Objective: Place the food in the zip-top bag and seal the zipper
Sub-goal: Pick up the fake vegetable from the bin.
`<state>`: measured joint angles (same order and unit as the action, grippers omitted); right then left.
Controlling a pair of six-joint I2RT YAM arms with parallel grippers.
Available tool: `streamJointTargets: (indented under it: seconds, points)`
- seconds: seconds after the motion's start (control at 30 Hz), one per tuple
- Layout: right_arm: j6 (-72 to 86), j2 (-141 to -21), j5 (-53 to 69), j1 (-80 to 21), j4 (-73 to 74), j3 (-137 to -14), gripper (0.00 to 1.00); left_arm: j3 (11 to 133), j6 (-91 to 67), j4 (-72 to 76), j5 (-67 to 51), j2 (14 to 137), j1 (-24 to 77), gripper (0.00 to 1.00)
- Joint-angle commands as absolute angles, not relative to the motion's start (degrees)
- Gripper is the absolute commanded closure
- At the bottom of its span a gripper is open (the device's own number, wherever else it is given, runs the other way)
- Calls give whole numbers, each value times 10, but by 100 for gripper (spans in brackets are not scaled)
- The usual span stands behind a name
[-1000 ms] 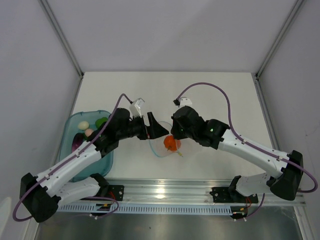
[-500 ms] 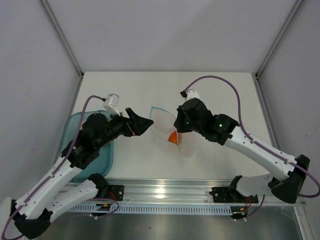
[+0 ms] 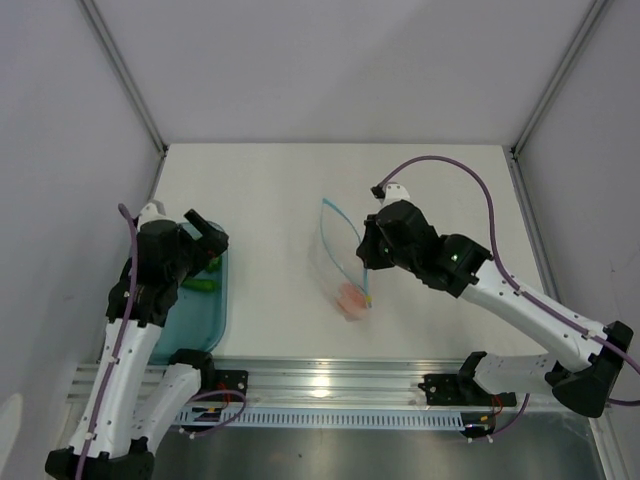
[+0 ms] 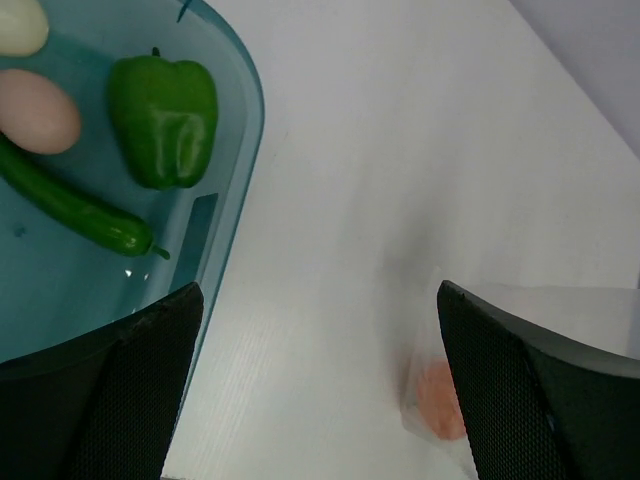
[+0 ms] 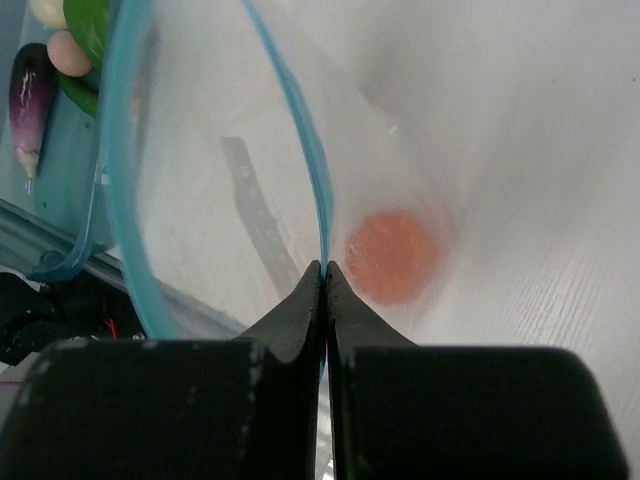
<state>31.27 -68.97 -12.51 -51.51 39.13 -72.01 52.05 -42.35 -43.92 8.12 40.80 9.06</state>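
Note:
The clear zip-top bag (image 3: 338,262) stands mouth-up at the table's middle, its blue zipper strip (image 5: 300,130) curving open. My right gripper (image 3: 368,252) is shut on that strip at the mouth's right edge (image 5: 322,268). The orange round fruit (image 5: 393,255) lies inside the bag and also shows in the top view (image 3: 352,298). My left gripper (image 3: 205,238) is open and empty above the teal tray's right rim (image 4: 243,150). The green bell pepper (image 4: 165,105), a pinkish egg (image 4: 38,110), a cream egg (image 4: 20,25) and the slim green pod (image 4: 75,205) lie in the tray. The purple eggplant (image 5: 28,105) lies there too.
The teal translucent tray (image 3: 215,315) sits at the table's left edge, under the left arm. Grey walls close in the table on the left, back and right. The metal rail with the arm bases (image 3: 330,385) runs along the near edge.
My left gripper has swung back left to over the tray. My right gripper has kept its hold and shifted the bag's mouth slightly right.

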Motion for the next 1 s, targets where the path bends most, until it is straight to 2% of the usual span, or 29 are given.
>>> streamJointTargets:
  seconds: [0.0, 0.3, 0.5, 0.97]
  points:
    - [305, -672, -119, -513, 378, -712, 100, 525, -392, -449, 46, 449, 50, 0]
    - [294, -660, -141, -512, 388, -715, 100, 521, -415, -391, 54, 578, 11, 1]
    - [283, -653, -170, -513, 403, -717, 100, 509, -443, -357, 52, 655, -54, 5]
    - [278, -667, -159, -513, 390, -715, 100, 546, -464, -331, 70, 793, -64, 5]
